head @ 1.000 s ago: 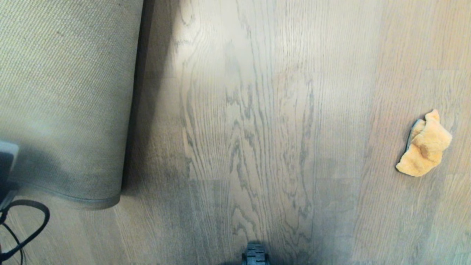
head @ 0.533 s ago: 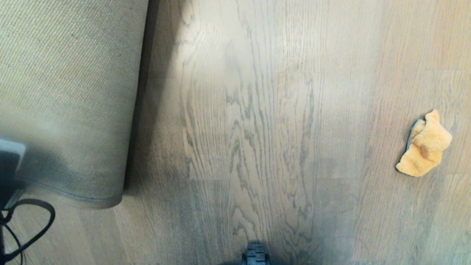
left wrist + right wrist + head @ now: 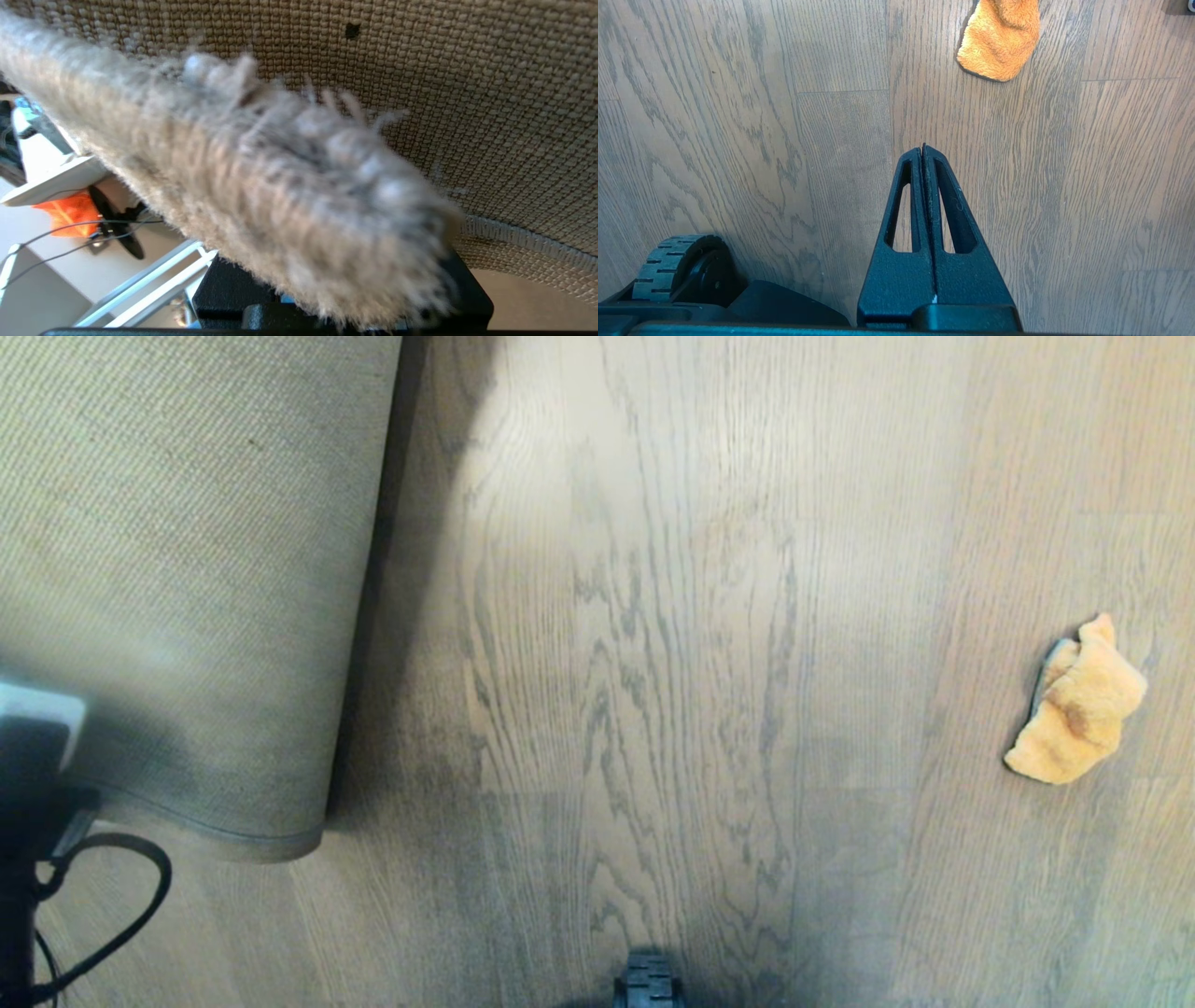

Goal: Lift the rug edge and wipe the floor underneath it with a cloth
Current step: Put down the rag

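The left pincer point(image 3: 327, 298) is clamped on the light grey rug edge point(image 3: 289, 210), lifted with beige woven backing showing. The right pincer point(image 3: 923, 151), fingers pressed together, hangs above the grey-brown wood-grain floor point(image 3: 653, 616). The fluffy orange cloth point(image 3: 1075, 705) lies there, well apart from the rug.

You're looking at the rug edge point(image 3: 299, 205): short, fuzzy grey pile, soft and matt, on a coarse beige woven backing point(image 3: 187, 569) with a rough, ribbed grain and a stitched binding. At three o'clock in the head view lies the cloth point(image 3: 1078, 705), fluffy orange-tan microfibre with a greyish underside. The floor point(image 3: 653, 663) is grey-brown wood-grain plank, dark-veined, smooth with a faint sheen. The right gripper point(image 3: 923, 151) is matt black plastic, lightly textured; beside it sits a ribbed black rubber-like wheel point(image 3: 677, 266).
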`<state>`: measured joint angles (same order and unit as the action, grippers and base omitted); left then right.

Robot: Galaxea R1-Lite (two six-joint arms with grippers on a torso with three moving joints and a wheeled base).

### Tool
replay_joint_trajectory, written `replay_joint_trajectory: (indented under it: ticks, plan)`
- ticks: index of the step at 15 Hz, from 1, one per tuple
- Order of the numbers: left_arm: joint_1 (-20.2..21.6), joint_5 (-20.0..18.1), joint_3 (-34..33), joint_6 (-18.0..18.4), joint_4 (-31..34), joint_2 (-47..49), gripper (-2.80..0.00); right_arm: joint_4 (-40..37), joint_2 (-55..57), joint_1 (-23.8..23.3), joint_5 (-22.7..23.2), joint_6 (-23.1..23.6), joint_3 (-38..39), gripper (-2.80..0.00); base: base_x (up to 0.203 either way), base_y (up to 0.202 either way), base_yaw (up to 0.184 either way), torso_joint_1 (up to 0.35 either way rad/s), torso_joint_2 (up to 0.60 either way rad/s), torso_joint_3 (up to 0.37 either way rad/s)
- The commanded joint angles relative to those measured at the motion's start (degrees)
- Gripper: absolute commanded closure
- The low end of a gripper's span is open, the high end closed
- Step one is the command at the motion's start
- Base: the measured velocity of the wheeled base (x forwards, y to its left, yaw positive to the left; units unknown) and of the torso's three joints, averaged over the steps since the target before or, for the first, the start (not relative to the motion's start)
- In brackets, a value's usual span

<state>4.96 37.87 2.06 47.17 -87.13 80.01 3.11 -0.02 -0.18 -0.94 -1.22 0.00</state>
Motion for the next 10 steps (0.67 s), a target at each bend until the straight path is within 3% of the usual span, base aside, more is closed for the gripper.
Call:
replay_joint_trajectory:
  ticks: [1, 5, 10]
  plan:
    - [-0.65, -0.08, 0.05, -0.75, -2.83, 0.41, 0.0, 0.06, 0.11, 0.01, 0.0, -0.01, 0.0, 0.0, 0.0, 0.0, 0.0, 0.0, 0.0, 0.0]
    - [-0.65, 0.01, 0.23, -1.45, -2.83, 0.5, 0.0, 0.06, 0.11, 0.01, 0.03, -0.01, 0.0, 0.0, 0.0, 0.0, 0.0, 0.0, 0.0, 0.0]
    - [-1.92, -0.16, 0.4, -5.03, -2.83, 1.2, 0.0, 0.06, 0.11, 0.01, -0.03, -0.01, 0.0, 0.0, 0.0, 0.0, 0.0, 0.0, 0.0, 0.0]
